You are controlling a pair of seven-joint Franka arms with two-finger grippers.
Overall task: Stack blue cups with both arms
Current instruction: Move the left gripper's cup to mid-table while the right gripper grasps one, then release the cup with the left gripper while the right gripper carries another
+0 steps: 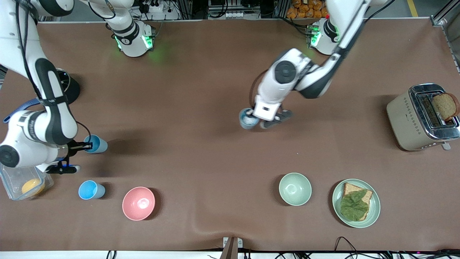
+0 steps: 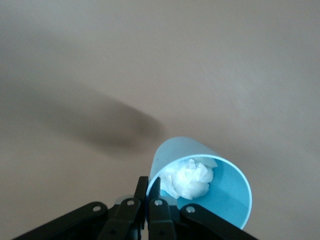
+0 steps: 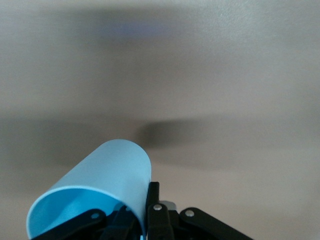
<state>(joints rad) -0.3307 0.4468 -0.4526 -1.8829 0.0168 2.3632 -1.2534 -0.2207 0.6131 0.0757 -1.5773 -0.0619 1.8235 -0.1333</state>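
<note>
brown table cloth (image 1: 201, 90) spreads under both arms. left gripper (image 2: 148, 196) pinches the rim of a cup with white wadding (image 1: 248, 118), one finger inside. right gripper (image 3: 148, 200) likewise clamps an empty cup (image 1: 96, 144). a third cup (image 1: 90, 190) stands free. keep rims level; bring one cup squarely over the other before lowering.

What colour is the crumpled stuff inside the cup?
White, inside the blue cup; the left wrist view shows it best.

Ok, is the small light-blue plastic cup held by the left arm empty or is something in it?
Not empty: the left gripper pinches the rim of the light-blue plastic cup, and crumpled white material sits inside.
</note>
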